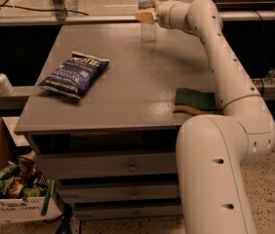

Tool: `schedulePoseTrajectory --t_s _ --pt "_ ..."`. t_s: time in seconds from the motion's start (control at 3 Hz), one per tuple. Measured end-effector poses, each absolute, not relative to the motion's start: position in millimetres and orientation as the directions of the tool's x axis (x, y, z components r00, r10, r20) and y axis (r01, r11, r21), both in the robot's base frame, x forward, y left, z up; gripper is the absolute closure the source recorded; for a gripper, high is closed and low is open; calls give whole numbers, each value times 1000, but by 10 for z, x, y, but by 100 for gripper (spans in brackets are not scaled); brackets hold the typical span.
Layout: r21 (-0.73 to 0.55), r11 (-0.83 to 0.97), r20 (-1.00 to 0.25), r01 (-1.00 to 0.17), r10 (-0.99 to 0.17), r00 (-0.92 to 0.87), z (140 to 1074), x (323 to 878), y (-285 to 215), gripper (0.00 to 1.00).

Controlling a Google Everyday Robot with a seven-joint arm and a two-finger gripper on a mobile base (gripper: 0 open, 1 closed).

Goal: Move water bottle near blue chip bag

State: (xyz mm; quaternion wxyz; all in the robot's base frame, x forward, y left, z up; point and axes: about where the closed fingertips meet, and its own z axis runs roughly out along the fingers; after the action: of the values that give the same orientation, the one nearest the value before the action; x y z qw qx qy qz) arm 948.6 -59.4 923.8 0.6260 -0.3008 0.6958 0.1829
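The water bottle [147, 29], clear with a white cap, stands upright at the far edge of the grey table [132, 82]. My gripper [145, 16] reaches in from the right and sits at the bottle's upper half, at label height, in front of it. The blue chip bag [74, 74], dark navy with white lettering, lies flat on the left part of the table, well apart from the bottle and nearer the front.
A green sponge [194, 100] lies on the table's right side beside my arm. A white pump dispenser bottle [1, 80] stands on a ledge at the left. A cardboard box [6, 199] with snack packets sits on the floor at lower left. Drawers are under the tabletop.
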Motion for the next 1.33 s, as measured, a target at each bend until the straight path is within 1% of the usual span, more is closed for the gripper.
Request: schedulePoseTrajectory --t_s 0.33,0.67,1.0,1.33 --pt "-148 786 -977 -601 -211 -37 9295 9474 -879 64" --pt "-146 777 -977 -613 -212 -36 9441 9219 -990 87" --pt "-95 728 -982 -679 -179 -54 9617 8831 -901 100" --pt "-25 626 -979 -779 -172 -106 9622 8326 -605 100"
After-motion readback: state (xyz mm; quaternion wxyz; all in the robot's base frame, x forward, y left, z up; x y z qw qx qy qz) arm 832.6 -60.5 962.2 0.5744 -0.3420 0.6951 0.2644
